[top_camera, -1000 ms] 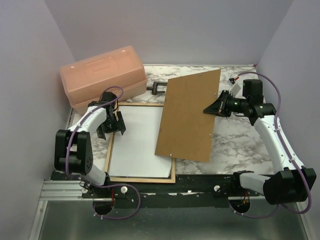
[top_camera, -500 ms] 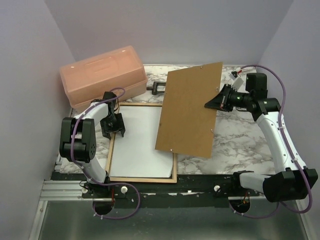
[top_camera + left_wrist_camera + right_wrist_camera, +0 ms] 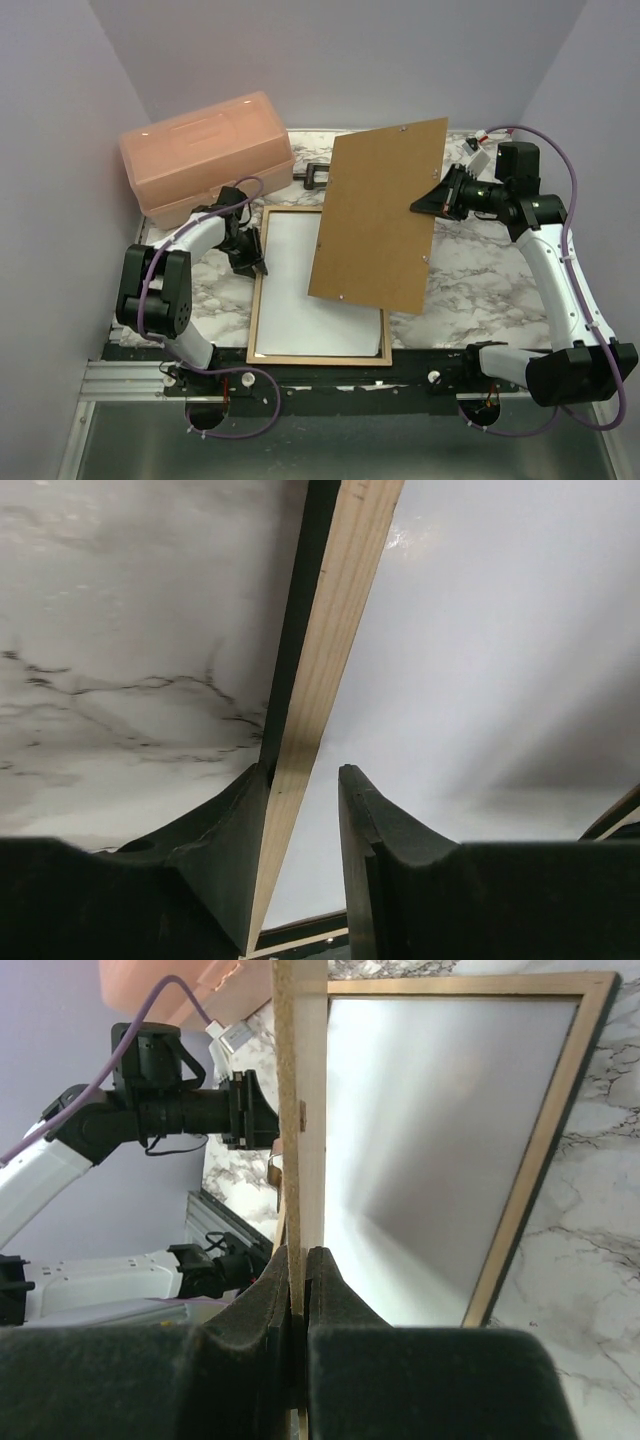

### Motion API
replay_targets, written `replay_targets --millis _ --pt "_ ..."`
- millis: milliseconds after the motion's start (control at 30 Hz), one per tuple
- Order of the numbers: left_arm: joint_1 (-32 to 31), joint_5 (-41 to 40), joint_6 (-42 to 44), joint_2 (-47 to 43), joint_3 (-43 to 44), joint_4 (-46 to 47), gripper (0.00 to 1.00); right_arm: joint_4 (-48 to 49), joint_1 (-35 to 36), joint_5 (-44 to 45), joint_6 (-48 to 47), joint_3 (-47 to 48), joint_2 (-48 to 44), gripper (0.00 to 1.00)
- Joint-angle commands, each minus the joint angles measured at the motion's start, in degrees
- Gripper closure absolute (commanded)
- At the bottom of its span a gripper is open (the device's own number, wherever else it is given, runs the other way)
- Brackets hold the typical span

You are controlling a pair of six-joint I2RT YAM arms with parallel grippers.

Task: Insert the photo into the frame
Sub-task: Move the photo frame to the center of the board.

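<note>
The frame, tan wood side up, lies flat on the marble table. The photo fills it, plain white back up. My left gripper straddles the frame's left rail. Its outer finger touches the wood. The inner finger stands over the photo with a gap to the rail, so the jaws are open. My right gripper is shut on the right edge of the brown backing board, held tilted above the frame's right part. The board's edge sits between the pads of the right gripper.
A pink plastic box stands at the back left, close behind the left arm. A black clamp lies behind the board. The marble table stretches right of the frame. A black rail runs along the near edge.
The frame and the photo have slid to the right, with my left gripper moving with them and its jaws narrowing. My right gripper has lifted the board slightly up and back.
</note>
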Motion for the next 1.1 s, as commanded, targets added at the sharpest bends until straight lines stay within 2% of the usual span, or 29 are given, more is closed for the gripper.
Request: replay_targets --millis 0,333,667,733,800,833,1067 --pt "-5.41 3.56 -4.52 0.74 1.89 2.48 0.66 0.9 0.12 -3.06 1.39 1.32 -1.83 1.0" --pt "-16.27 3.17 -9.49 8.17 8.35 3.5 0.69 -3.22 0.1 2.55 -1.92 1.79 -2.55 1.0" --pt "-17.96 2.13 -9.37 5.39 9.44 4.56 0.7 -2.88 0.1 3.69 -2.55 -0.16 -2.68 1.0" --pt "-17.96 0.62 -9.1 5.02 9.45 3.78 0.66 -2.82 0.08 3.6 -2.71 -0.77 -2.5 1.0" --pt "-17.96 -1.92 -9.1 4.25 9.03 2.67 0.51 -2.48 0.06 3.5 -2.81 -1.52 -2.57 1.0" --pt "-17.95 -2.71 -9.1 3.65 8.65 2.27 0.49 -2.4 0.12 3.52 -2.87 -1.8 -2.55 1.0" --pt "-17.87 -1.93 -9.07 4.08 5.29 3.48 0.52 -1.48 0.07 2.94 -2.6 -3.42 -2.41 1.0"
